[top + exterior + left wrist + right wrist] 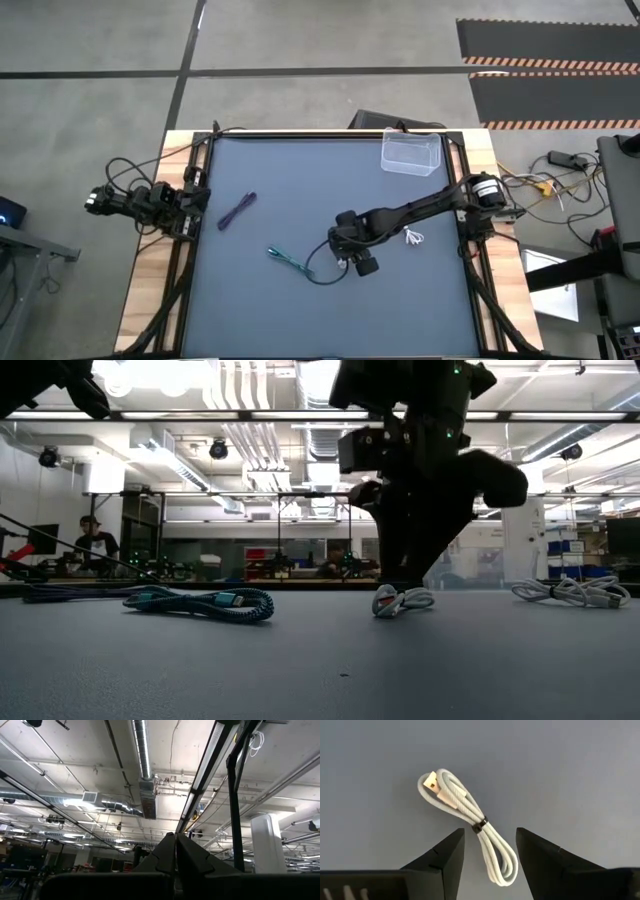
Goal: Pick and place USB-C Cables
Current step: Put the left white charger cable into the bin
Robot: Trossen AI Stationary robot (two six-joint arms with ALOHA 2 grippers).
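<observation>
White cable (pixel 470 827) between spread right gripper (pixel 490 852) fingers — seemingly flat

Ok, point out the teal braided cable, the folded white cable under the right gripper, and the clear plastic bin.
teal braided cable (pixel 215 603): low view, on its braided loop.
folded white cable (pixel 470 816): right wrist view, on its doubled strands above the dark tie.
clear plastic bin (pixel 411 153): high view, on its floor.

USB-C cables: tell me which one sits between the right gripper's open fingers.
The white cable under the right gripper, its looped end between the fingers. The other white cable, teal cable and purple cable lie apart.
</observation>
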